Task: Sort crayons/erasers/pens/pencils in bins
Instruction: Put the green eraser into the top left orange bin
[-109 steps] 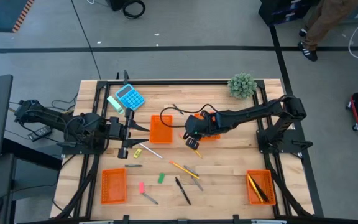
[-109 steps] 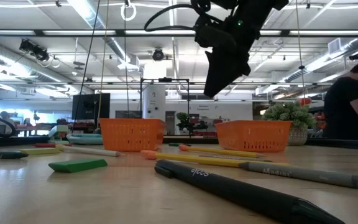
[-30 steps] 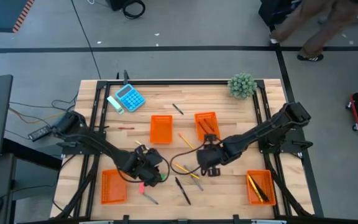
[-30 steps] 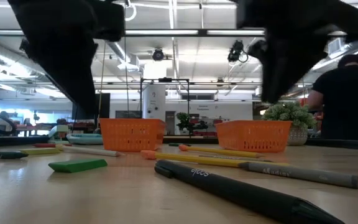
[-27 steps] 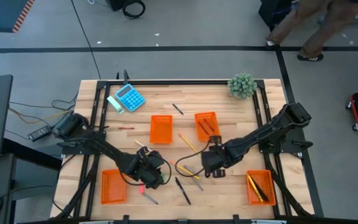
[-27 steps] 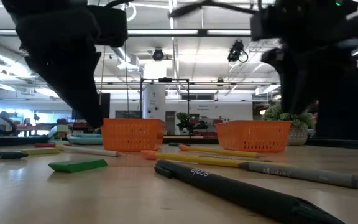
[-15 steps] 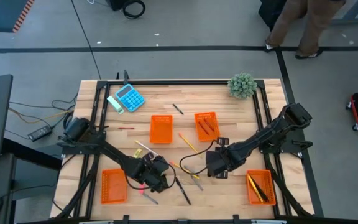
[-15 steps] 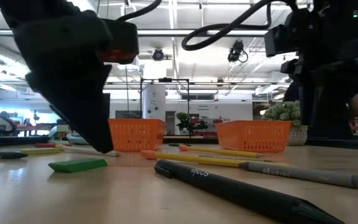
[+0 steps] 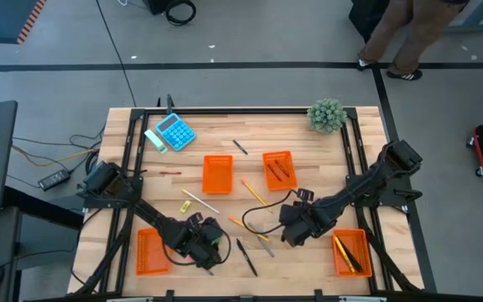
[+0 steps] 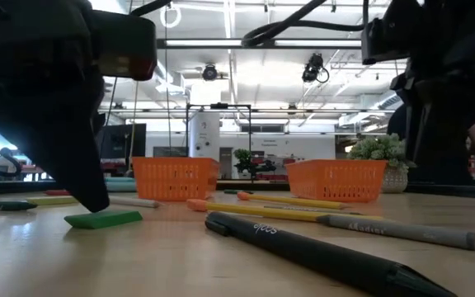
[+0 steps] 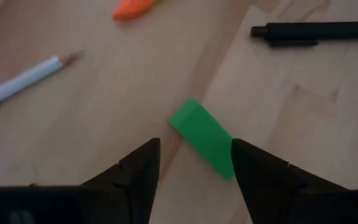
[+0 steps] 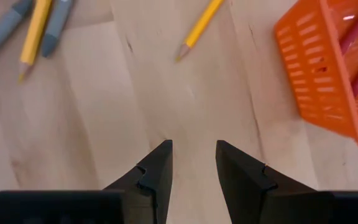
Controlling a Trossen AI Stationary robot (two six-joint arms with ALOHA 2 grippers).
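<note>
The left hand (image 11: 194,165) is low over the near-left part of the table (image 9: 309,164), fingers half open, holding nothing. The green eraser (image 11: 205,138) lies flat on the table between the 2 fingertips; whether either finger touches it cannot be told. A black pen (image 11: 319,31) and a white pencil (image 11: 23,79) lie just beyond it.

The right hand (image 12: 193,165) is over bare wood at the near centre-right, fingers parted by a narrow gap, holding nothing. Ahead of it lie a yellow pencil (image 12: 201,28) and 1 corner of an orange bin (image 12: 325,81).

Bins, high view:
- 2 bins stand side by side at the table centre: the left centre bin (image 9: 217,174) and the right centre bin (image 9: 279,170), which holds reddish sticks.
- 1 near-left bin (image 9: 153,251) sits at the near-left corner.
- 1 near-right bin (image 9: 350,252) sits at the near-right corner and holds yellow and dark sticks.

Loose items:
- Several pencils and pens are scattered between the 2 hands.
- 1 yellow eraser (image 9: 186,205) lies left of the centre bins.

A blue calculator (image 9: 174,131) lies at the far left. A small green plant (image 9: 326,115) stands at the far right. A person (image 9: 409,33) stands on the floor beyond the table.
</note>
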